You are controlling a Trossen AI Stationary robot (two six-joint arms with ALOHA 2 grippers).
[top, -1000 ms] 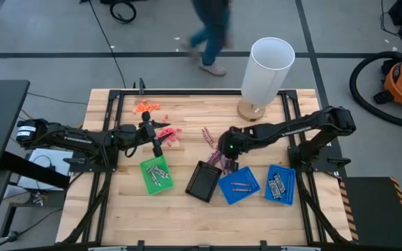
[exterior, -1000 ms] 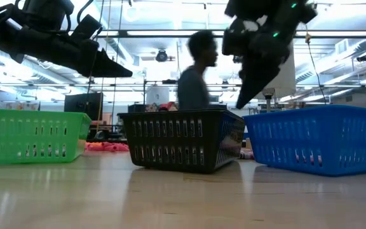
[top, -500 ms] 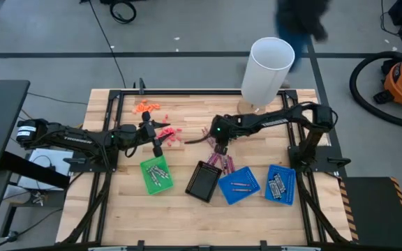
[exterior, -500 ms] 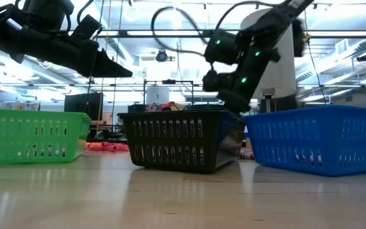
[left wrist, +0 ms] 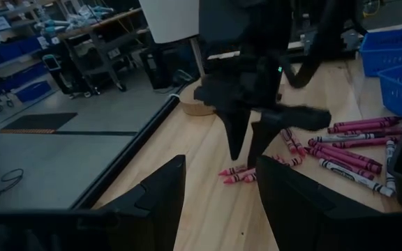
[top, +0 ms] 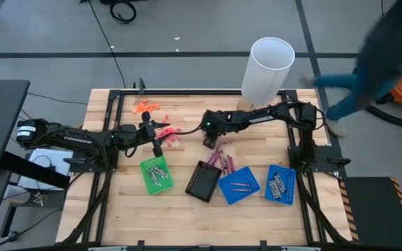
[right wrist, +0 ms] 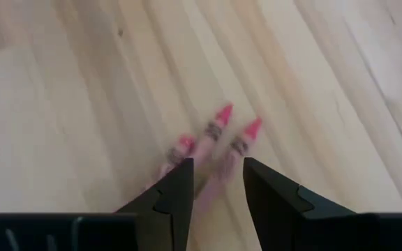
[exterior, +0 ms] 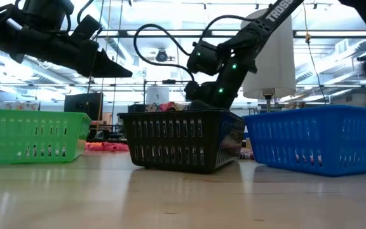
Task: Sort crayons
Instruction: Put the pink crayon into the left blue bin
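We record that the right gripper (top: 209, 141) has left the trays at the table's front, where it hung a second ago, and now stands fingers apart and empty over loose pink crayons (right wrist: 218, 136) further back. We judge a fresh pick is starting. Farther off, the left gripper (top: 158, 148) waits above the green tray (top: 155, 174), fingers apart, unchanged.

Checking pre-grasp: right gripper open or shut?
Open. The right gripper points down over pink crayons on the table; its fingers stand apart, nothing between them.
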